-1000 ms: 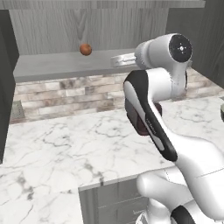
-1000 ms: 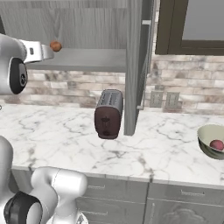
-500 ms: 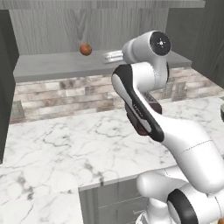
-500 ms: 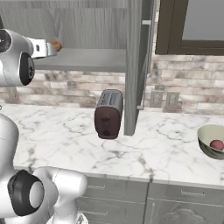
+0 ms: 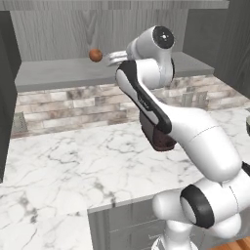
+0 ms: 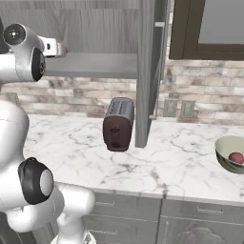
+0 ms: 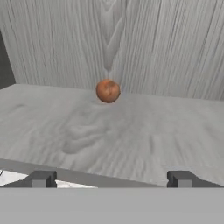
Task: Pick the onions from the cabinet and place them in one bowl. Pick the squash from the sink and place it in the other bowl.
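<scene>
An orange-brown onion point(image 5: 95, 54) rests on the grey shelf point(image 5: 58, 73) of the open cabinet, near its back wall. My gripper point(image 5: 109, 57) hovers at shelf height just right of it, open and holding nothing. In the hand view the onion point(image 7: 107, 90) lies straight ahead on the shelf point(image 7: 131, 131), well beyond my open gripper point(image 7: 111, 179). At the far right of the counter, a pale grey-green bowl point(image 6: 224, 148) holds a reddish-purple onion point(image 6: 235, 157). The squash and the sink are out of view.
A dark toaster point(image 6: 118, 124) stands on the marble counter point(image 6: 71, 147) below the cabinet. The cabinet's open door point(image 6: 148, 71) hangs edge-on beside the toaster. A dark-framed window point(image 6: 209, 24) is at the upper right.
My hand has swung left along the shelf front toward the orange-brown onion, and its jaws have stayed open. The onion has not moved.
</scene>
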You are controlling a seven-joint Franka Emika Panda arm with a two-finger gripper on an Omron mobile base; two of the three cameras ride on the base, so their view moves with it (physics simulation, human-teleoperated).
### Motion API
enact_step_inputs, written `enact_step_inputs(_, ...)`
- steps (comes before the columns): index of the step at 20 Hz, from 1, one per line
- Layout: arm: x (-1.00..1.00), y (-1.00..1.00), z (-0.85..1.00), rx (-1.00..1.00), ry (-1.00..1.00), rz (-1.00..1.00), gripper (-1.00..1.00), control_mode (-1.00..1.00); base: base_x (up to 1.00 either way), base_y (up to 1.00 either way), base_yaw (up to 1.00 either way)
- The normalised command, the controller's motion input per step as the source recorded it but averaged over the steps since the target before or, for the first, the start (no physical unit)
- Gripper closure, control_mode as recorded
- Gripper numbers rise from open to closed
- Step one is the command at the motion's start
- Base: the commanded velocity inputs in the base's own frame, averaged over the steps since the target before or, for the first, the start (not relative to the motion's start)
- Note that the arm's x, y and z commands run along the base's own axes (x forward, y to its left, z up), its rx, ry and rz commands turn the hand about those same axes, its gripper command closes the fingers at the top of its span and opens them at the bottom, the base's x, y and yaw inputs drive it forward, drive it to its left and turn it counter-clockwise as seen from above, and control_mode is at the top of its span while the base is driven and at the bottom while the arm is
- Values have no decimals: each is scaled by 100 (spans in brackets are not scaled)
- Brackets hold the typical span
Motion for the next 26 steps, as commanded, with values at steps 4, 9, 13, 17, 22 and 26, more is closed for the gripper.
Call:
enact_step_inputs(4, 52, 17, -2, 0, -1, 3, -100, -100, 0, 0, 0)
enact_step_inputs(9, 47, 12, -14, 0, 0, 1, -100, -100, 0, 0, 0)
enact_step_inputs(13, 44, 10, -13, 0, 0, 0, -100, -100, 0, 0, 0)
enact_step_inputs(17, 41, 21, -3, 0, 0, 0, -100, -100, 0, 0, 0)
enact_step_inputs(22, 42, 22, -3, 0, 0, 0, -100, -100, 0, 0, 0)
enact_step_inputs(26, 42, 18, -6, 0, 0, 0, -100, -100, 0, 0, 0)
